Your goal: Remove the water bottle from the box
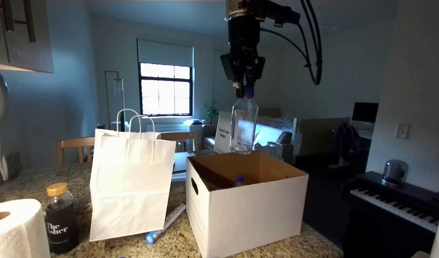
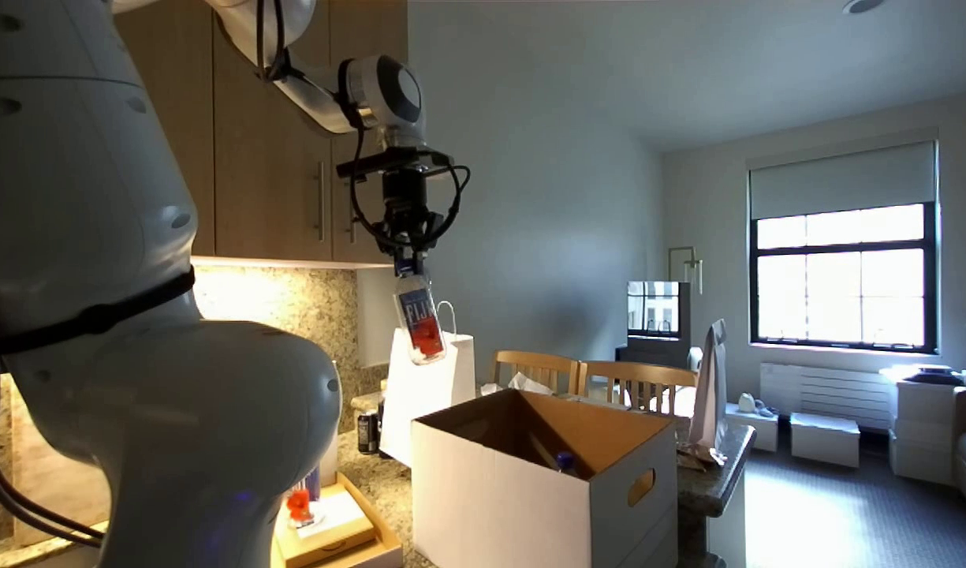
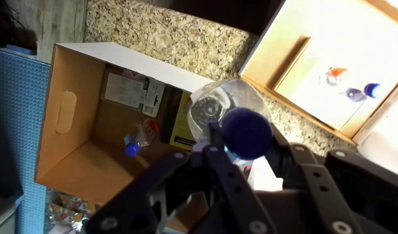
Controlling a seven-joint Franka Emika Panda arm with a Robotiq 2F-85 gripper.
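Note:
A clear water bottle (image 1: 244, 125) with a blue cap and a red-and-blue label hangs slightly tilted from my gripper (image 1: 243, 89). It also shows in an exterior view (image 2: 422, 319). In the wrist view the jaws (image 3: 246, 135) are shut around the cap. The box (image 1: 251, 215) is a large white carton with brown inner walls, open at the top; it also shows in an exterior view (image 2: 502, 497) and the wrist view (image 3: 85, 162). The held bottle is above the box's rim level, overlapping one rim in the wrist view. Another blue-capped bottle (image 3: 140, 136) is inside the box, with packages.
A white paper bag (image 1: 131, 186) stands beside the box, with a printed tube (image 1: 165, 224) between them. A dark jar (image 1: 61, 222) and paper roll (image 1: 20, 229) stand farther over. An open cardboard tray (image 2: 356, 521) near the robot base holds another blue-capped bottle (image 3: 335, 76).

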